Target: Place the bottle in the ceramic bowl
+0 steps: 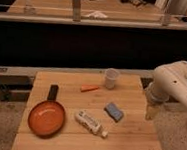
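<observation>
The gripper (151, 114), spread or not I cannot tell, hangs at the table's (130, 143) right edge, so the bottle (90, 122) lies free beside the bowl (47, 119).

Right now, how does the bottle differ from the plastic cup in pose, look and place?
The bottle lies on its side; the plastic cup stands upright. The bottle is white, labelled and capped; the cup is translucent and open-topped. The bottle is nearer the front edge, the cup near the far one. Both rest on the wooden table, untouched by the gripper, which hangs at its right edge.
</observation>
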`<move>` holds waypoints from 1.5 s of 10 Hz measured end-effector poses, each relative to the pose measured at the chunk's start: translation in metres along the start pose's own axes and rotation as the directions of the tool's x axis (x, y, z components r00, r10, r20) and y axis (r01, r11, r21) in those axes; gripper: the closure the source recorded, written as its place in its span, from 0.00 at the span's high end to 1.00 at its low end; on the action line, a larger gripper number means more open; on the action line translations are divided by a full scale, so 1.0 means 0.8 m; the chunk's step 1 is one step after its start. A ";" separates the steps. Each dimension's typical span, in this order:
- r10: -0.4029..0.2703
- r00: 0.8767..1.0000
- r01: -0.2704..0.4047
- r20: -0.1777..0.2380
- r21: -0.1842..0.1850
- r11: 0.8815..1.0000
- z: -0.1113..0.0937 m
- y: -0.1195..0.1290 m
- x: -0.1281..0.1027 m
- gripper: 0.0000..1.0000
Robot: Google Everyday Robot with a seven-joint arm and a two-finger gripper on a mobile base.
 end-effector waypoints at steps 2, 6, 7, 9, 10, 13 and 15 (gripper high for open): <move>0.000 1.000 0.000 0.000 0.000 1.000 0.000 0.000 0.000 0.80; 0.000 1.000 0.000 0.000 0.000 1.000 0.000 0.000 0.000 0.80; 0.000 1.000 0.000 0.000 0.000 1.000 0.000 0.000 0.000 0.80; -0.009 1.000 0.009 0.006 -0.003 1.000 0.002 0.005 -0.007 0.80; -0.016 1.000 0.016 0.016 -0.007 1.000 0.003 0.011 -0.019 0.80; -0.042 0.998 0.043 0.047 -0.017 0.999 0.006 0.031 -0.069 0.80; -0.046 0.997 0.047 0.055 -0.017 0.999 0.008 0.037 -0.068 0.80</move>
